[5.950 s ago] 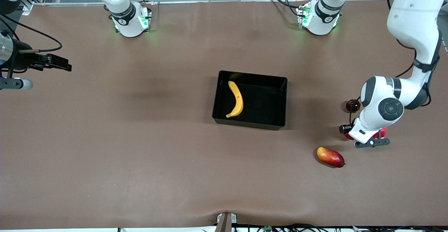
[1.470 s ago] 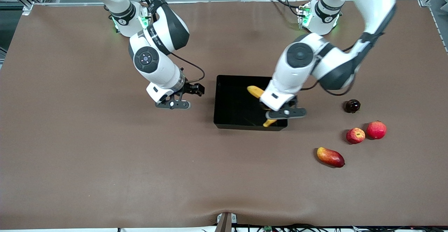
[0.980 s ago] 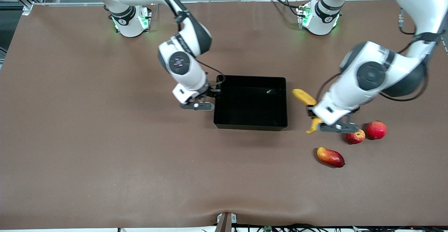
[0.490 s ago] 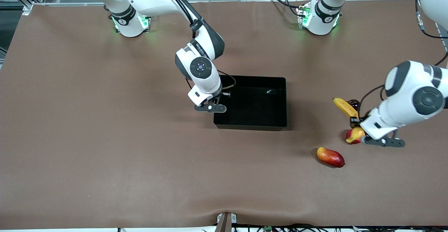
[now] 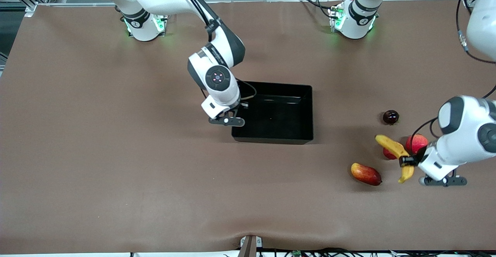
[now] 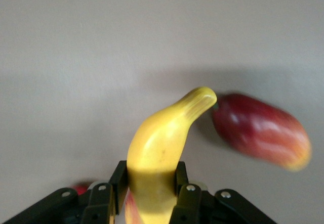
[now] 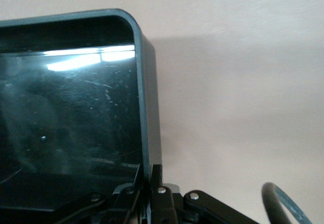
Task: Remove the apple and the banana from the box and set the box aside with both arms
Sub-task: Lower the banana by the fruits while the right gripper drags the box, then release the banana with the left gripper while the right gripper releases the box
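My left gripper is shut on the yellow banana, gripping it near its lower end. It holds the banana in the air over the small red apple, which is mostly hidden under it. In the left wrist view the banana sticks out between the fingers. My right gripper is shut on the wall of the black box at the right arm's end. In the right wrist view the fingers pinch that thin wall. The box is empty.
A larger red round fruit sits beside the apple. A red-and-yellow mango lies nearer the front camera than the apple and also appears in the left wrist view. A dark round fruit lies farther back.
The left gripper carried the banana out of the box to above the apple. The right gripper reached the box wall and shut on it. The box shifted slightly toward the right arm's end.
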Robot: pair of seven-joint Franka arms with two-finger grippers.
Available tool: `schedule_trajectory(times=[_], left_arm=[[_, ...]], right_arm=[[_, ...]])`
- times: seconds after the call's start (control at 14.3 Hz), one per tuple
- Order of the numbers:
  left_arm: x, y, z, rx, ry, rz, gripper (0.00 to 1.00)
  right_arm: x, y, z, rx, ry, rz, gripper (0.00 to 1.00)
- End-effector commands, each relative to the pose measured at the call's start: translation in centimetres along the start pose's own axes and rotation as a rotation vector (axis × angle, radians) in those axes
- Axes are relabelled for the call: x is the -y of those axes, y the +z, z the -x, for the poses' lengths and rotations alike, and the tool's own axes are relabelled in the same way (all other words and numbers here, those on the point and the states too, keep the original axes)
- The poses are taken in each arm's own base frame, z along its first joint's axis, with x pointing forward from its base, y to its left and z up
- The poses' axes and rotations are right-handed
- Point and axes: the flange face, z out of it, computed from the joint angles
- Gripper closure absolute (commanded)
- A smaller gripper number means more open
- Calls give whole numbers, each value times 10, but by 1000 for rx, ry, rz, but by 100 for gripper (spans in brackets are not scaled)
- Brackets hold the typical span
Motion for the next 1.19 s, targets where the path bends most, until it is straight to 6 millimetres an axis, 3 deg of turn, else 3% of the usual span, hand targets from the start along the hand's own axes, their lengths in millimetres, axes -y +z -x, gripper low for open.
schedule_trajectory(times=[0.0, 0.21, 0.42, 0.49, 0.56, 0.63, 0.91, 1.12], left_arm=[[-11, 22, -23, -55, 9, -62, 100], [-1, 46, -21, -67, 38, -105, 100], [-2, 62, -20, -59, 53, -93, 100], [-3, 66, -20, -69, 53, -87, 77], [-3, 65, -20, -73, 58, -87, 36], [-2, 56, -23, -84, 61, -91, 0], [4, -12, -29, -125, 35, -115, 0], [-2, -106, -20, -90, -15, -103, 0]], right_arm=[[-47, -69, -8, 13, 59, 4, 100], [-107, -106, -12, -3, 73, -35, 100], [-179, -125, -18, -2, 29, -61, 100], [-198, -126, -18, 2, 12, -64, 100], [-228, -126, -22, 8, 0, -68, 100], [-260, -124, -27, 15, -16, -74, 100], [-377, -110, -48, 38, -73, -99, 100], [-464, -88, -56, 21, -121, -122, 100]])
